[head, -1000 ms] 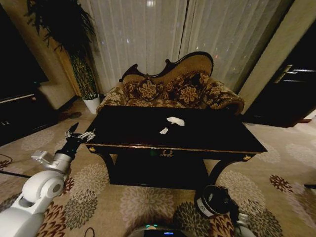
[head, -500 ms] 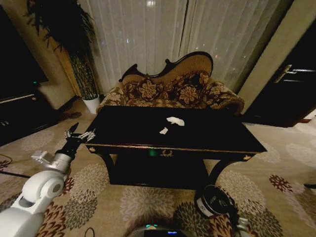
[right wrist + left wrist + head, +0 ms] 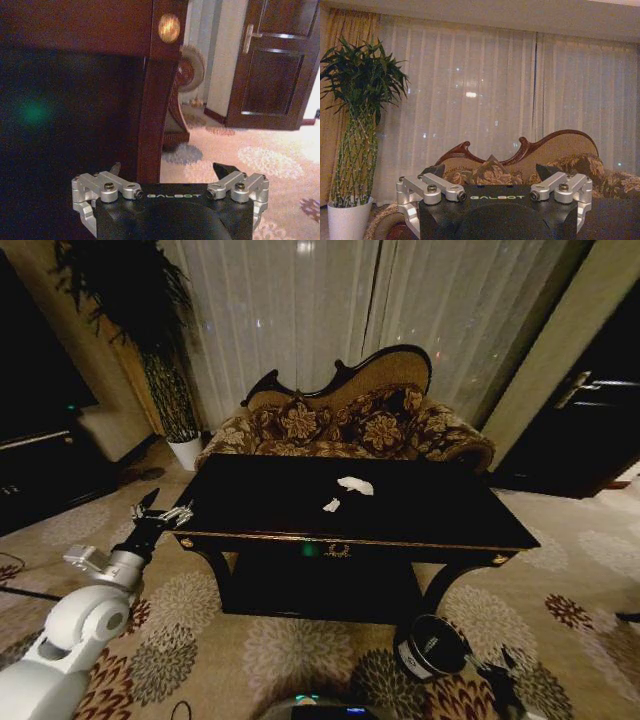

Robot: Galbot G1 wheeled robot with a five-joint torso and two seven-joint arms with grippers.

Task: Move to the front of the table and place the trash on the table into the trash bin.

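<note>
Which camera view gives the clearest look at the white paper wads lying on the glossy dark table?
The head view: both white paper wads lie in plain sight mid-tabletop on the glossy dark table. The left wrist view faces the sofa and curtains; the right wrist view faces the table's leg.

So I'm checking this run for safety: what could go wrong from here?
The right gripper is low beside the table leg, so lifting it could strike the edge. The bin sits on the floor near that arm and might get knocked over. The wads lie mid-table, a long reach for the left gripper.
</note>
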